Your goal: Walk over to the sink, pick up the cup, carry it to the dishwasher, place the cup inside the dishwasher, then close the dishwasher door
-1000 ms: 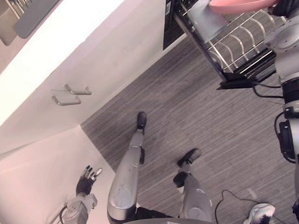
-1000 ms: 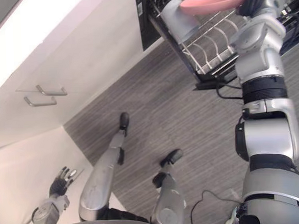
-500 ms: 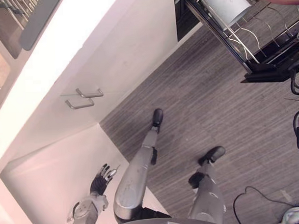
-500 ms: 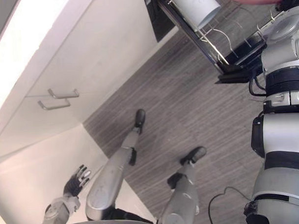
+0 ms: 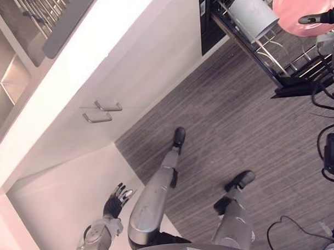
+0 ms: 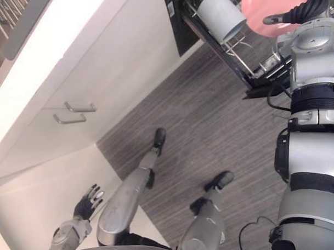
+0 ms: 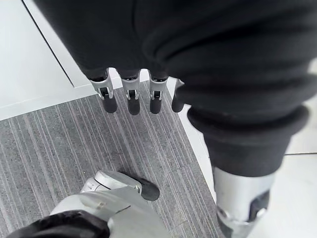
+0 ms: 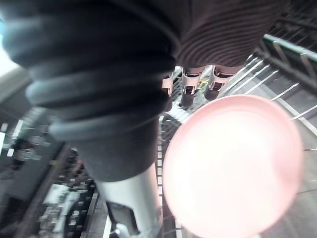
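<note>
The pink plate (image 5: 300,8) hangs over the pulled-out dishwasher rack (image 5: 288,71) at the far right, its round face (image 8: 233,168) towards the wrist camera. My right hand (image 6: 308,9) is beside it, the thumb lying across the plate's edge and the fingers (image 8: 188,94) straight past it, so the hand is open. Whether the plate still rests on the hand I cannot tell. My left hand (image 5: 116,201) hangs open and empty low at my left side, next to the white cabinet end panel (image 5: 54,205).
A white cup (image 5: 252,15) lies on its side in the rack. The steel sink (image 5: 6,70) is at the far left, set in the white counter (image 5: 88,56). Two cabinet handles (image 5: 103,111) stick out below it. Grey plank floor (image 5: 227,128) lies between counter and dishwasher.
The whole picture has shifted, so the camera moved. My right hand's fingers have uncurled beside the pink plate. The left hand hangs as before.
</note>
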`<state>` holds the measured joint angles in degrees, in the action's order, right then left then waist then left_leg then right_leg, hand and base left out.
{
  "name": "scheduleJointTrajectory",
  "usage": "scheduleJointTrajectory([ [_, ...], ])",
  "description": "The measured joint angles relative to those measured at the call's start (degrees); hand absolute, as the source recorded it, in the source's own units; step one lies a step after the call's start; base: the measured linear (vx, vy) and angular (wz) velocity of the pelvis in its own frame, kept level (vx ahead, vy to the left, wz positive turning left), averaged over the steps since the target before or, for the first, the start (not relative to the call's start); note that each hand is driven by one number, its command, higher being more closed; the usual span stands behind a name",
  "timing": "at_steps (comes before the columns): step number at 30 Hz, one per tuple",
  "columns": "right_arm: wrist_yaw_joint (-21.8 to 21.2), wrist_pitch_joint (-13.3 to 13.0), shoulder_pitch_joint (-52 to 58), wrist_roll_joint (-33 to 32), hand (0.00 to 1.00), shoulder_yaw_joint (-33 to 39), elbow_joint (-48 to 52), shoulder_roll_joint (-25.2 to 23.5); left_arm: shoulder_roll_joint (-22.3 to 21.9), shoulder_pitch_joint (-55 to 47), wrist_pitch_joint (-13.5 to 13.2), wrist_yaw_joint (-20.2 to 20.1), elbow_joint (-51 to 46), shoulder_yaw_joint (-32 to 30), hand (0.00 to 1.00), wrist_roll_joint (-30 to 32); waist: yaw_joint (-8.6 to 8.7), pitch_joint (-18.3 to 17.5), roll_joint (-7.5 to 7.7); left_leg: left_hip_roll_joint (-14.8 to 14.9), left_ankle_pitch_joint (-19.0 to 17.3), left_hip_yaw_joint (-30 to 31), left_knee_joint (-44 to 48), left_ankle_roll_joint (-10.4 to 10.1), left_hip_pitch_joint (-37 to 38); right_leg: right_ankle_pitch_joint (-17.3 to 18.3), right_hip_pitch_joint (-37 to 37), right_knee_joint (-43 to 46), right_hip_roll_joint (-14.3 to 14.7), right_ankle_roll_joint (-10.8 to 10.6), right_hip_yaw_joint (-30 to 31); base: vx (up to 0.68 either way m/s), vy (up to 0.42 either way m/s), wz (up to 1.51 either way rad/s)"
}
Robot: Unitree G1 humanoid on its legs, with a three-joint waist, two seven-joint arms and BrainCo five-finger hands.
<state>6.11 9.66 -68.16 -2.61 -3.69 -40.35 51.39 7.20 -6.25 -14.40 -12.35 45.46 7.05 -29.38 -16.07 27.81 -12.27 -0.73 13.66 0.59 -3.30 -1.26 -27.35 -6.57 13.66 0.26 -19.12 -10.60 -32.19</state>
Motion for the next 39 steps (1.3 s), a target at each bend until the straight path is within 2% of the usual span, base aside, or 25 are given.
scheduleJointTrajectory([
  [2, 0.3, -2.7, 1.0, -0.9, 0.00, 2.8, 3.7, -1.5, -0.5, 0.0, -0.2, 1.0, 0.0, -0.4, 0.00, 0.6, 1.09, 0.0, 0.07, 0.0, 0.0, 0.6, 0.0, 0.0, 1.3, 0.8, -1.2, 1.2, -0.2, 0.2, -0.2, -0.01, 0.006, 0.11],
  [7, 2.5, -6.3, 5.4, -3.9, 0.00, 10.6, 11.0, -5.9, -0.8, -0.8, -0.6, 2.5, 0.1, -2.9, 0.00, 2.2, 3.18, 0.5, 0.82, 0.2, 0.2, 0.7, -1.0, 0.2, 5.5, 1.4, -4.8, 2.1, -0.2, 0.0, -0.4, 0.00, -0.016, 0.03],
  [9, 5.6, -6.7, 8.3, -5.6, 0.00, 14.2, 12.9, -7.4, -0.9, -1.6, -0.7, 3.9, 0.1, -5.4, 0.00, 2.6, 4.92, 1.0, 2.37, 0.3, 0.2, 0.6, -1.1, 0.2, 7.3, 1.6, -6.7, 2.2, 0.0, -0.2, -0.7, 0.00, -0.051, 0.04],
  [10, 6.0, -6.8, 9.2, -6.4, 0.00, 15.6, 12.9, -7.7, -1.0, -1.7, -0.7, 4.2, 0.1, -6.0, 0.00, 2.6, 5.25, 1.1, 2.76, 0.4, 0.2, 0.6, -1.1, 0.2, 7.8, 1.6, -7.2, 2.2, 0.0, -0.2, -0.7, 0.01, -0.061, 0.04],
  [13, 8.7, -6.8, 15.8, -12.7, 0.00, 23.2, 12.5, -9.9, -1.2, -2.9, -0.9, 4.7, 0.3, -8.4, 0.00, 2.7, 6.93, 0.1, 5.38, 0.6, 0.0, 0.4, -1.1, -0.1, 10.3, 1.8, -9.8, 2.1, 0.2, -0.2, -0.9, 0.02, -0.074, 0.01],
  [14, 9.5, -6.8, 19.2, -16.2, 1.00, 25.8, 12.3, -11.3, -1.3, -3.7, -1.0, 4.9, 0.5, -9.6, 0.00, 2.8, 7.61, -0.8, 6.72, 0.6, -0.1, 0.2, -1.2, -0.2, 11.1, 2.0, -10.6, 2.1, 0.2, -0.2, -0.8, 0.01, -0.073, -0.04],
  [15, 9.5, -6.8, 22.6, -19.8, 1.00, 27.9, 11.8, -12.6, -1.4, -4.4, -1.1, 5.6, 1.1, -10.5, 0.00, 3.6, 8.47, -1.8, 7.84, 0.7, -0.3, 0.1, -1.2, -0.5, 12.1, 2.3, -11.5, 2.1, 0.3, -0.3, -0.7, 0.00, -0.077, -0.05],
  [17, 9.3, -7.0, 27.9, -25.0, 1.00, 31.0, 9.3, -13.8, -1.6, -4.7, -1.2, 6.5, 3.1, -11.8, 0.00, 4.9, 9.09, -3.4, 9.05, 1.1, -0.8, -0.2, -1.3, -0.7, 13.7, 2.8, -12.8, 2.2, 0.6, -0.3, -0.3, -0.02, -0.080, -0.08],
  [20, 9.2, -7.2, 35.1, -31.7, 1.00, 34.4, 4.8, -17.5, -1.8, -6.0, -1.4, 7.4, 5.9, -13.2, 0.00, 6.2, 10.09, -6.6, 10.29, 1.9, -1.5, -0.8, -1.6, -1.2, 15.6, 3.7, -14.3, 2.2, 1.2, -0.5, 0.0, -0.05, -0.091, -0.12],
  [24, 6.6, -7.0, 42.9, -37.5, 1.00, 34.5, 3.0, -21.2, -1.8, -6.5, -1.5, 8.6, 7.0, -13.7, 0.00, 8.1, 11.01, -7.8, 10.32, 3.1, -1.4, -0.8, -1.6, -1.9, 16.5, 3.8, -15.7, 1.1, 2.7, -0.7, -0.3, -0.06, -0.087, -0.05],
  [26, 5.4, -6.9, 43.4, -38.2, 1.00, 34.5, 2.2, -22.6, -1.8, -6.5, -1.4, 8.6, 7.0, -13.6, 0.00, 8.4, 11.17, -7.8, 10.35, 3.4, -1.3, -0.8, -1.6, -1.9, 16.2, 3.6, -15.5, 0.8, 3.0, -0.7, -0.3, -0.06, -0.073, -0.01],
  [31, 0.4, -5.8, 42.0, -40.7, 1.00, 33.3, -2.2, -22.6, -1.5, -6.4, -1.2, 9.1, 6.9, -13.6, 0.00, 9.1, 10.26, -7.7, 10.45, 3.6, -0.5, -1.3, -1.5, -1.9, 12.9, 2.0, -13.0, 0.0, 3.1, -0.2, -1.1, -0.03, -0.057, 0.06],
  [35, -1.4, -5.6, 34.0, -42.2, 1.00, 30.5, -8.4, -21.0, -1.4, -5.9, -0.4, 9.2, 6.3, -13.6, 0.00, 9.4, 9.45, -6.8, 10.24, 3.2, 0.7, -0.5, -1.2, -1.2, 10.3, 0.6, -11.3, -0.8, 3.0, -0.4, -1.4, 0.00, -0.047, 0.09],
  [36, -2.0, -5.5, 31.0, -42.3, 1.00, 28.2, -8.6, -19.7, -1.4, -5.0, -0.2, 9.2, 6.3, -13.5, 0.00, 9.4, 8.50, -6.0, 9.71, 3.2, 0.6, -0.4, -1.2, -1.4, 9.7, 0.5, -10.7, -0.7, 3.1, -0.4, -1.3, -0.01, -0.060, 0.05],
  [38, -2.2, -5.6, 28.2, -42.3, 1.00, 26.5, -9.2, -18.3, -1.4, -4.2, -0.2, 9.2, 6.2, -13.1, 0.00, 9.3, 7.88, -5.7, 9.14, 3.2, 0.6, -0.2, -1.2, -1.5, 8.4, 0.6, -9.5, -0.7, 3.1, -0.4, -1.4, -0.03, -0.062, 0.04],
  [39, -2.2, -5.5, 24.8, -42.3, 1.00, 25.0, -10.4, -16.6, -1.4, -3.1, -0.1, 9.1, 5.8, -12.8, 0.00, 9.3, 7.12, -5.0, 8.19, 3.1, 0.9, 0.3, -1.3, -1.4, 7.2, 0.5, -8.6, -0.7, 3.2, -0.2, -1.7, -0.03, -0.060, 0.09],
])
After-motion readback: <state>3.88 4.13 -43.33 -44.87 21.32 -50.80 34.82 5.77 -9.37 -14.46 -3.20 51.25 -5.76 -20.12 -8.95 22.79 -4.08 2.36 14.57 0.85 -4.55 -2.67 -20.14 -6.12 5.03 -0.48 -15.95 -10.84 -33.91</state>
